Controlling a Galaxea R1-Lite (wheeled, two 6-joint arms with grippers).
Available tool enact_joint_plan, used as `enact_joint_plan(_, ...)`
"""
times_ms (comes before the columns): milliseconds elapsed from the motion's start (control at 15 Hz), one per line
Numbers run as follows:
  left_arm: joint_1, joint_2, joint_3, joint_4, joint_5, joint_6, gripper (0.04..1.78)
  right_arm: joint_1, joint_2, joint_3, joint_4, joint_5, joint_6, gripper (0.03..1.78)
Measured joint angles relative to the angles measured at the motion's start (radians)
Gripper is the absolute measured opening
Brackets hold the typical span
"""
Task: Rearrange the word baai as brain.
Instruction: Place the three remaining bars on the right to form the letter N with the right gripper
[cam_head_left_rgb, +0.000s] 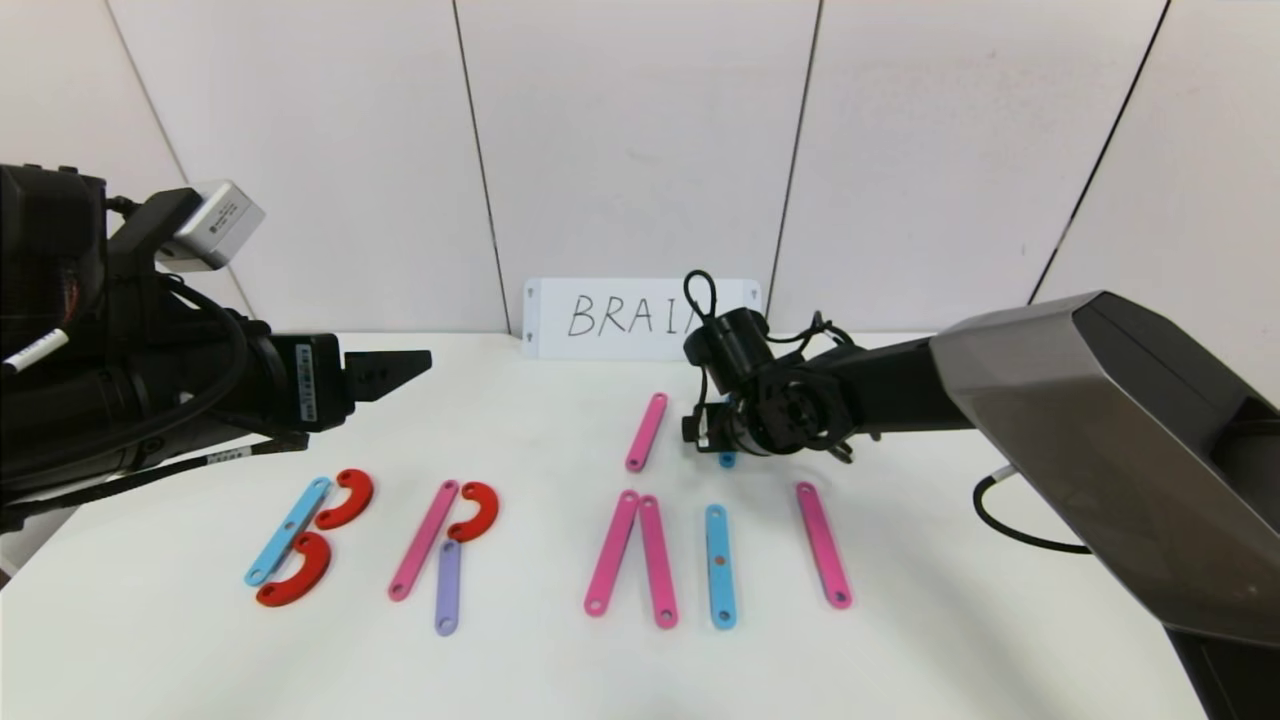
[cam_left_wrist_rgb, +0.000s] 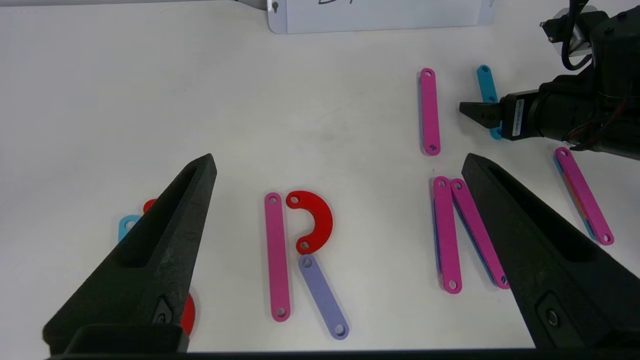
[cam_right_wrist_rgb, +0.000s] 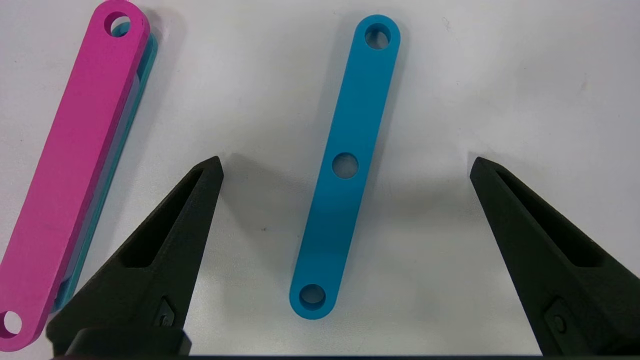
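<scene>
My right claw (cam_right_wrist_rgb: 345, 165) is out over the far middle of the white table (cam_head_left_rgb: 900, 660), pointing down, fingers (cam_right_wrist_rgb: 165, 235) spread wide and holding nothing. A loose blue strip (cam_right_wrist_rgb: 347, 165) lies flat right between them, untouched. In the head view only its tip shows under my wrist. Just beside it lies a loose pink strip (cam_head_left_rgb: 646, 431), tilted, behind the letter row. That strip sits on top of a blue one in my right wrist view.

My left claw (cam_head_left_rgb: 400, 368) hangs above the table's left side, also spread wide and empty, well apart from the pieces.

The letter row runs along the near part of the table. B is a blue strip (cam_head_left_rgb: 288, 530) with two red curves (cam_head_left_rgb: 347, 498) touching it. R is a pink strip (cam_head_left_rgb: 424, 540), a red curve (cam_head_left_rgb: 475, 510) and a short purple strip (cam_head_left_rgb: 448, 586) as the leg. Next come two pink strips (cam_head_left_rgb: 612, 552) meeting at the top, no crossbar. Then an upright blue strip (cam_head_left_rgb: 720, 565) as I. Last is a single slanted pink strip (cam_head_left_rgb: 823, 544), standing alone.

A white card (cam_head_left_rgb: 640, 318) with handwriting stands at the back wall, partly hidden by my right arm.
</scene>
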Motion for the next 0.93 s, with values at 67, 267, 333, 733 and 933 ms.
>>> enact_joint_plan(67, 0.000, 0.000, 0.000, 0.000, 0.000, 0.000, 1.72, 0.000, 0.002, -0.001, 0.001, 0.000, 0.000, 1.72)
enact_joint_plan(267, 0.000, -0.001, 0.000, 0.000, 0.000, 0.000, 1.72, -0.003, 0.005, -0.004, 0.002, 0.000, 0.000, 1.72)
enact_joint_plan(333, 0.000, -0.001, 0.000, 0.000, 0.000, 0.000, 1.72, -0.003, 0.007, -0.004, 0.003, 0.000, 0.000, 1.69)
enact_joint_plan(733, 0.000, -0.003, 0.000, 0.000, 0.000, 0.000, 1.72, -0.005, 0.015, -0.004, 0.001, -0.001, 0.000, 0.99)
enact_joint_plan(933, 0.001, -0.006, 0.000, 0.000, 0.000, 0.000, 1.72, -0.007, 0.016, -0.002, 0.003, -0.032, 0.001, 0.51)
